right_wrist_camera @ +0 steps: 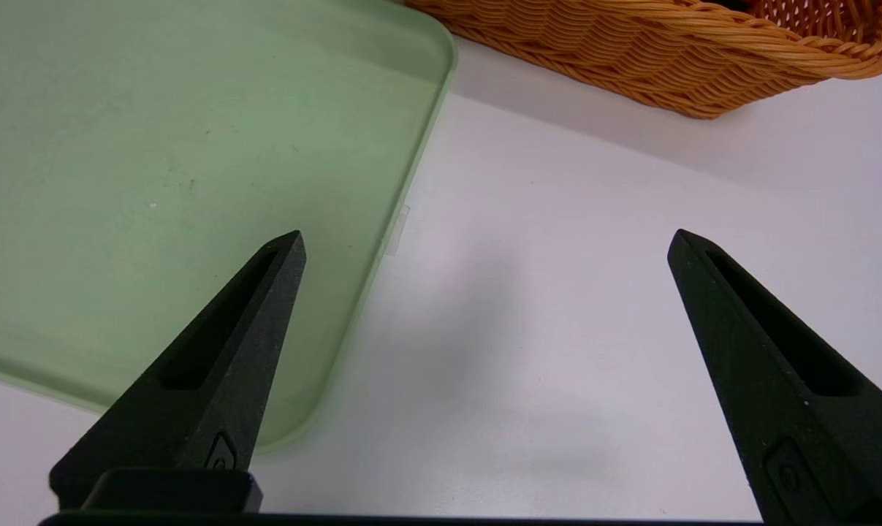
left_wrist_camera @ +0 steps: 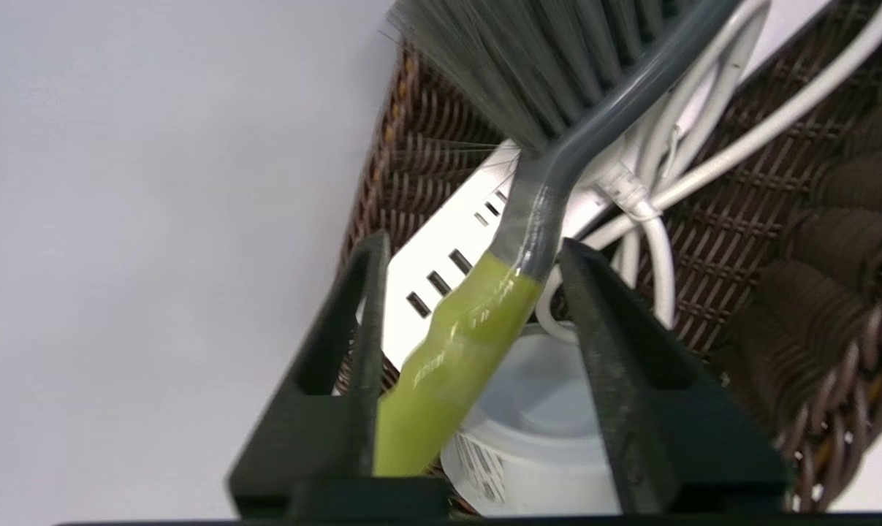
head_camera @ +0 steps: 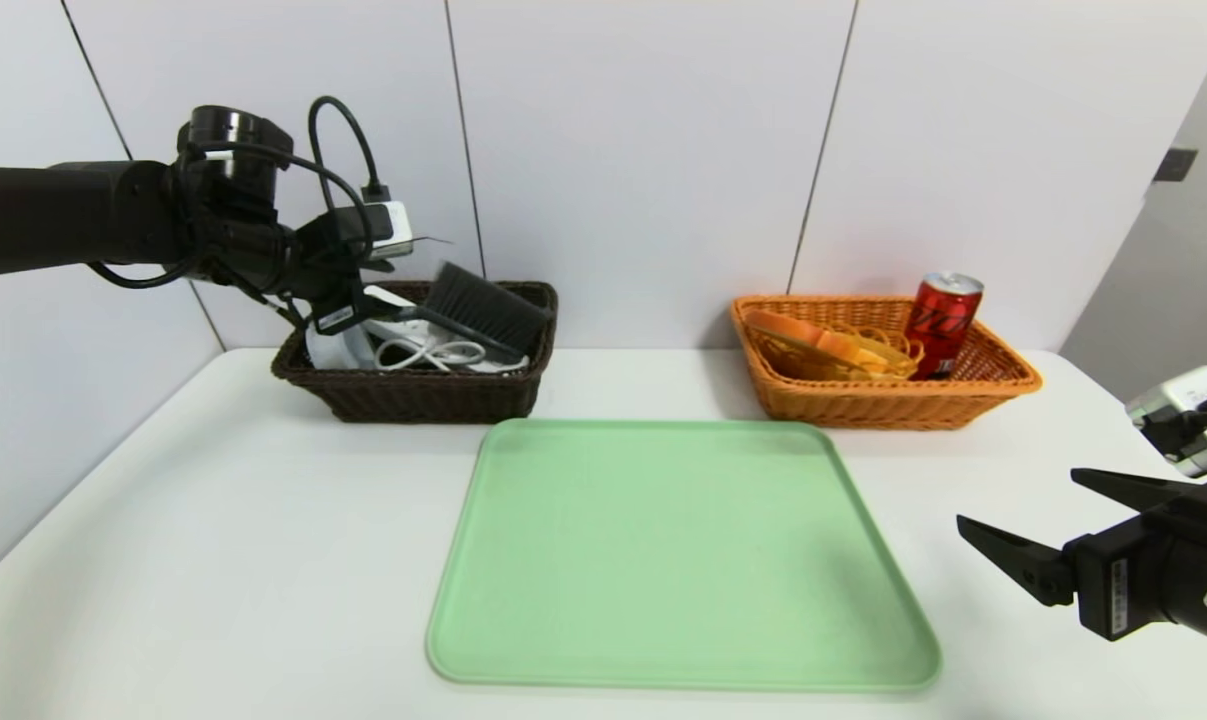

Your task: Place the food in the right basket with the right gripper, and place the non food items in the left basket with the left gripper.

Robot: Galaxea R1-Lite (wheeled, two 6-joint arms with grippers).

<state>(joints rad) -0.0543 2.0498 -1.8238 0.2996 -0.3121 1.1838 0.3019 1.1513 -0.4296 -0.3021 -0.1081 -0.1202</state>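
My left gripper (left_wrist_camera: 470, 292) hangs over the near-left corner of the dark basket (head_camera: 423, 395), and the brush (head_camera: 488, 305) lies between its fingers; in the left wrist view there is a gap between the green handle and one finger while the other finger sits against it or just beside it, so I judge my hold parted and letting go rather than clamped, though I cannot tell whether that last contact bears any weight; the brush is already inside the dark basket, resting on the white cable (head_camera: 433, 352) and the white power strip (left_wrist_camera: 441, 256), above a white round container (left_wrist_camera: 535, 431).

The relation that matters: the brush's long axis runs straight out from my left gripper, handle end between my fingers, bristle head pointing away toward the far right corner of the dark basket and leaning up on its rim; so a retreat, I judge, should go back along that same axis and upward, to keep from dragging the handle out again.

My right gripper (head_camera: 1023, 525) waits wide open and empty, well to the right of the dark basket, near the right edge of the green tray (head_camera: 683, 560), which shows bare; the orange basket (head_camera: 883, 400) holds a red can (head_camera: 945, 322) and a yellowish food item; the sorting looks nearly done.
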